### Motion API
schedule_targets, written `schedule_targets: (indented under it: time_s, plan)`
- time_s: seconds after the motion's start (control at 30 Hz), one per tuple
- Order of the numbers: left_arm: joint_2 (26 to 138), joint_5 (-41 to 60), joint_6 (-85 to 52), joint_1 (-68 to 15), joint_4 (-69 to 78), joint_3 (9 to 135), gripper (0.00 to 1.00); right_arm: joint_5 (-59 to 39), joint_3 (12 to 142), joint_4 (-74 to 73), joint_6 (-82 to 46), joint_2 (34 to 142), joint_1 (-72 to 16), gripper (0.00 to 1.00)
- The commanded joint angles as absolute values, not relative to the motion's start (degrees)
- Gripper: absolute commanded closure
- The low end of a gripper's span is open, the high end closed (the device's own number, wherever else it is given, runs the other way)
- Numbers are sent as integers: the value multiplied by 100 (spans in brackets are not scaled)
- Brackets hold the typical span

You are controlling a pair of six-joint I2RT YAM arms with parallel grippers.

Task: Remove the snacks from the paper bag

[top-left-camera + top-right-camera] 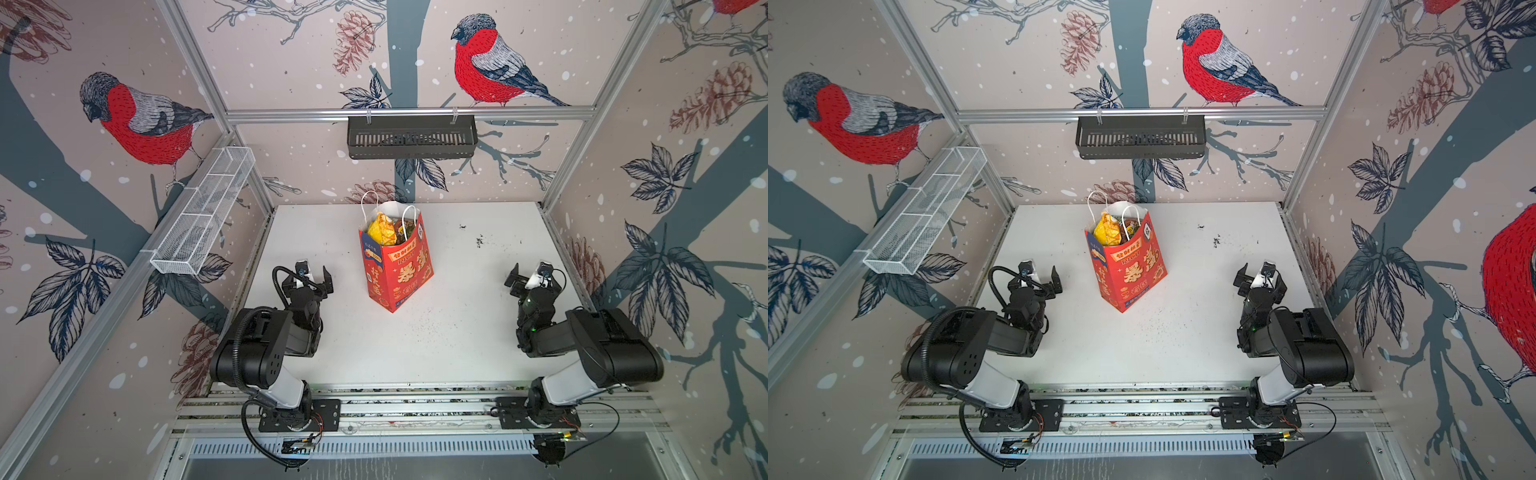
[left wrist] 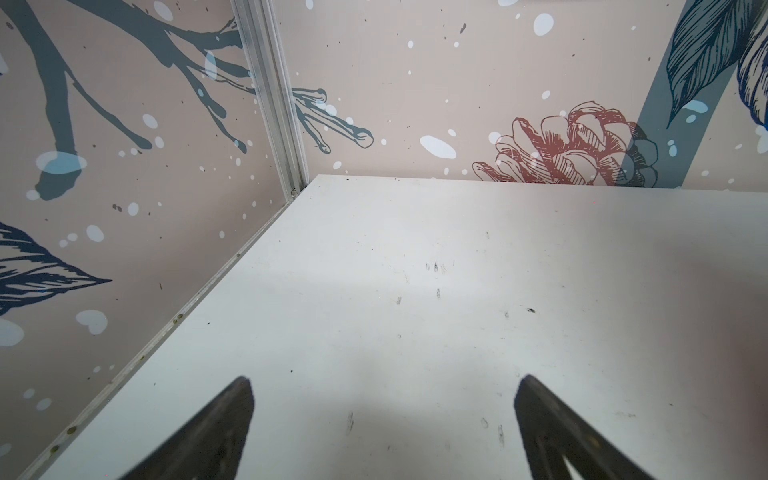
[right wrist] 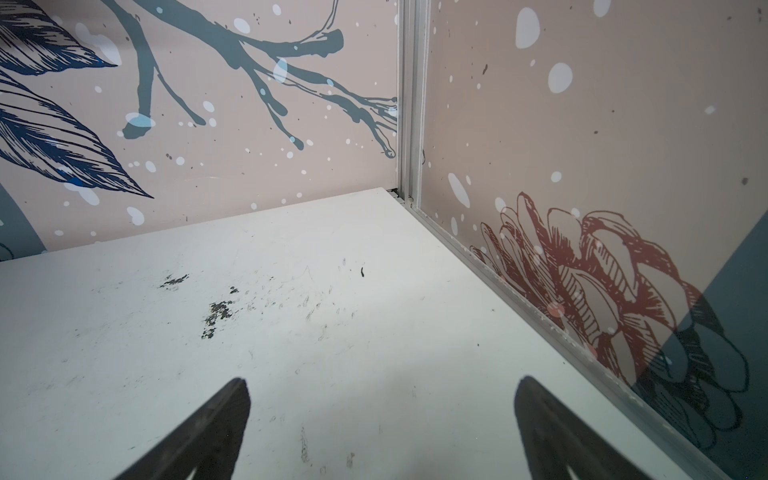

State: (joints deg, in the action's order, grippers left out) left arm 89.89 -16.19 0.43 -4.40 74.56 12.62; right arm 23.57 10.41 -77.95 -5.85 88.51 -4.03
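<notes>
- Top views, both: paper bag (image 1: 397, 266) (image 1: 1127, 266) stands upright on white surface (image 1: 457, 332) (image 1: 1183, 332), approx mid-width, nearer far edge than near edge, mouth open upward.
- Snacks (image 1: 384, 230) (image 1: 1108, 232) sit inside bag. Yellow packet (image 1: 380, 226) (image 1: 1105, 228) shows at the mouth w/ a darker green-red one just beside it. Rest too hidden to tell.
- Left claw (image 1: 309, 282) (image 1: 1038, 282): jaws spread wide, empty, near left edge, well apart from bag.
- Right claw (image 1: 534, 282) (image 1: 1262, 282): jaws spread wide, empty, near right edge, well apart from bag.
- Bag stands between the 2 arms, farther back than both claws.
- Left wrist view: left claw (image 2: 384, 380) fingers wide apart over bare surface, far-left corner ahead.
- Right wrist view: right claw (image 3: 384, 380) fingers wide apart over surface, far-right corner ahead; dark scuffs (image 3: 216, 311) on surface toward that corner.
</notes>
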Motion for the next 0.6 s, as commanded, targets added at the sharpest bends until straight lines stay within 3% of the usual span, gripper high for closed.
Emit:
schedule_targets:
  time_s: [0.0, 0.57]
  plan:
    - [8956, -1465, 18, -396, 7614, 1316, 2, 2299, 1072, -7813, -608, 8840, -396, 0]
    - [8825, -1479, 97, -410, 7652, 1238, 2, 2305, 1063, -7823, -605, 8828, -396, 0]
